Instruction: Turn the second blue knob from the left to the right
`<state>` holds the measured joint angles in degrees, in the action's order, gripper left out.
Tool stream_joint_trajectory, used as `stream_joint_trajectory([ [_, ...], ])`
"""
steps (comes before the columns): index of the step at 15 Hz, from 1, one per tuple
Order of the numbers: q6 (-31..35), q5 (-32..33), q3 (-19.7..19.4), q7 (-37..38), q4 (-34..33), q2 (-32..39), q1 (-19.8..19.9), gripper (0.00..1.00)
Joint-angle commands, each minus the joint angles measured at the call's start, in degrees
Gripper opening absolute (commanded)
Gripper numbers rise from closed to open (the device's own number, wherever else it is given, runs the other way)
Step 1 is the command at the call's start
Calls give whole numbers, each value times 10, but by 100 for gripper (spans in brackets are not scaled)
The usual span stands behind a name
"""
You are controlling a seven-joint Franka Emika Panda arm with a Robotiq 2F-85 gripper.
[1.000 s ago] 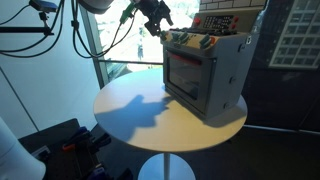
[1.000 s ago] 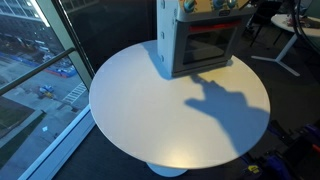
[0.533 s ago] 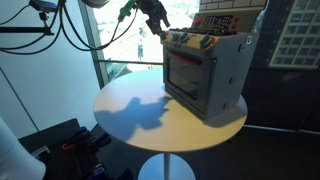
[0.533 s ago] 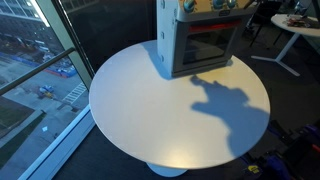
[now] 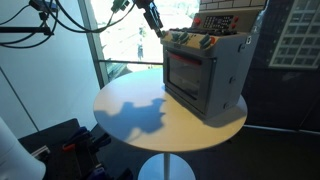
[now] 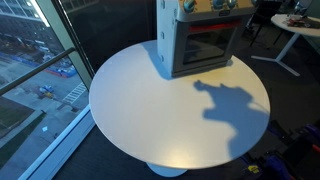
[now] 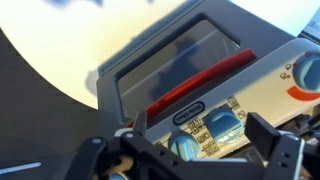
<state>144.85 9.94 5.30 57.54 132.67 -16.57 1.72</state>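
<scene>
Strong daylight floods in through the window at the left, blown out to glare, and lays a dark, ragged shadow across the pale desk. The wrist view is mostly sharp; the hand, near the lens, is out of focus.

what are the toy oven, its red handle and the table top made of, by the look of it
Toy oven: likely moulded plastic, matte grey, with rounded edges and a dark window in the door. Red handle: probably plastic too, one even bright red bar. Table: smooth white top, perhaps laminate or painted board; the pictures cannot settle which.
</scene>
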Motion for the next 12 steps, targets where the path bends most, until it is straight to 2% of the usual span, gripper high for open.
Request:
stream_joint_trajectory([
  [1, -79, -46, -9, -103, -16, -24, -12, 100],
  [5, -163, -48, -5, -181, -31, -46, -6, 100],
  [12, -278, -58, -7, -273, -50, -83, -4, 100],
])
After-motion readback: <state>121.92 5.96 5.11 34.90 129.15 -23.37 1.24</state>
